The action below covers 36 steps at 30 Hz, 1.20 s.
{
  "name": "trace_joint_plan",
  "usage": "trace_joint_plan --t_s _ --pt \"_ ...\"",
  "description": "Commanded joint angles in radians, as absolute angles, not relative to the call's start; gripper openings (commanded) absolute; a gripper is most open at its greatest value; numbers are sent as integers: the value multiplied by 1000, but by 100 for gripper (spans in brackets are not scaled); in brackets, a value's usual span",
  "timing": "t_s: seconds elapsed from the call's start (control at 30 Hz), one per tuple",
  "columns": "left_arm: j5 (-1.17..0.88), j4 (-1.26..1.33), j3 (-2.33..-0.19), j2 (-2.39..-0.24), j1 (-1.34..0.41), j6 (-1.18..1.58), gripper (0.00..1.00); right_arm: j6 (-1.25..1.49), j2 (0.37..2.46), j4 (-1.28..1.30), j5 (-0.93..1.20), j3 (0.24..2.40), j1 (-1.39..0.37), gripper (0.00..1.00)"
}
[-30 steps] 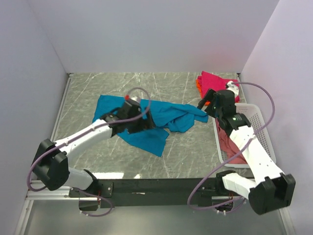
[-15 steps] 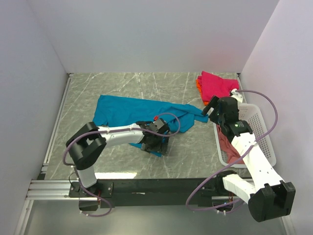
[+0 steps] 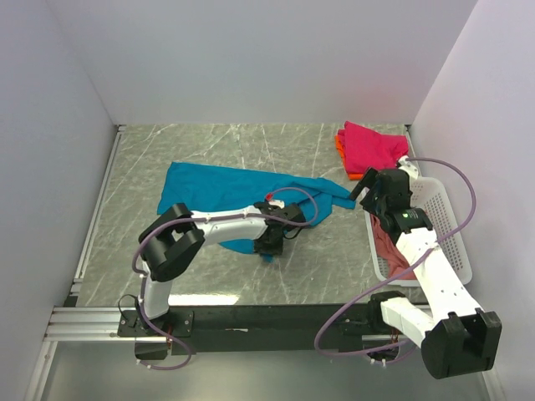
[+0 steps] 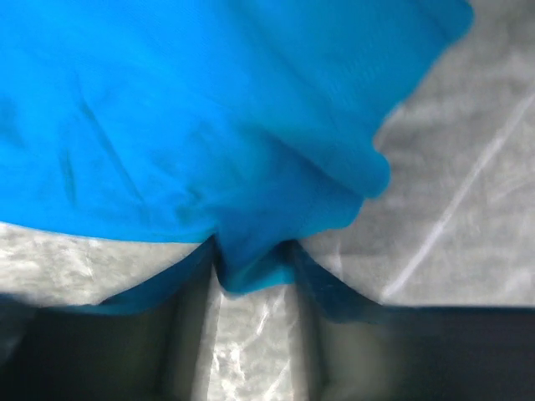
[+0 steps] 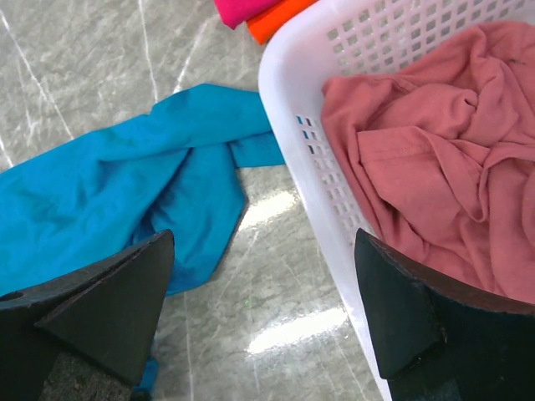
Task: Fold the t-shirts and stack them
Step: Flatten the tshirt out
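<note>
The teal-blue t-shirt [image 3: 221, 188] lies crumpled and spread out on the marble table [image 3: 326, 251]. My left gripper [image 3: 269, 242] is low at the shirt's near corner. In the left wrist view its jaws [image 4: 251, 288] pinch a small fold of teal cloth [image 4: 251, 263]. My right gripper [image 3: 361, 188] hangs open and empty beside the basket rim, near the shirt's right sleeve [image 5: 209, 117]. A magenta-pink shirt [image 3: 372, 146] lies on an orange one [image 3: 340, 144] at the back right. The salmon-pink shirt [image 5: 435, 167] is bunched inside the basket.
The white lattice basket [image 3: 443, 221] stands against the right wall, its rim [image 5: 292, 109] right under my right gripper. Walls close in the table on the left, back and right. A black rail [image 3: 276, 317] runs along the near edge.
My left arm swung from over the shirt's middle down to its near corner, and its jaws closed in on the cloth. The right gripper edged slightly right, still open.
</note>
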<state>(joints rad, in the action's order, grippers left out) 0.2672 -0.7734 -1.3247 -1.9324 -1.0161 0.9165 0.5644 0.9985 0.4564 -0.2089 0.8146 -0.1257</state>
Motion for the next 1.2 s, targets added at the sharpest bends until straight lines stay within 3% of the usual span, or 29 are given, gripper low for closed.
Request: trace_joint_plan --t_s 0.0,0.03,0.07,0.1,0.3,0.5,0.73,0.87,1.17 --pt "448 -937 -1331 -2032 -1011 1023 36 546 973 423 -212 808 -109 94" --pt "460 -946 -1338 -2037 -1012 1031 27 545 973 422 -209 807 -107 94" --pt "466 -953 -1339 -2043 -1011 1038 9 542 973 423 -207 807 -104 94" --pt "475 -969 -1342 -2042 -1011 1057 1 540 971 422 -206 805 -103 94" --pt "584 -1023 -1315 -1921 -931 1138 1 483 973 410 -155 804 -101 94" --pt "615 -973 -1183 -1675 -591 1154 1 428 983 379 -8 795 -109 93" --pt "580 -900 -1091 -1476 -229 1137 1 440 1051 385 -35 827 -267 93" --pt "574 -877 -1069 -1398 -198 1163 1 489 1141 380 -32 841 -368 91" --pt "644 -911 -1037 -1318 -192 1255 1 675 1288 449 -112 801 -374 88"
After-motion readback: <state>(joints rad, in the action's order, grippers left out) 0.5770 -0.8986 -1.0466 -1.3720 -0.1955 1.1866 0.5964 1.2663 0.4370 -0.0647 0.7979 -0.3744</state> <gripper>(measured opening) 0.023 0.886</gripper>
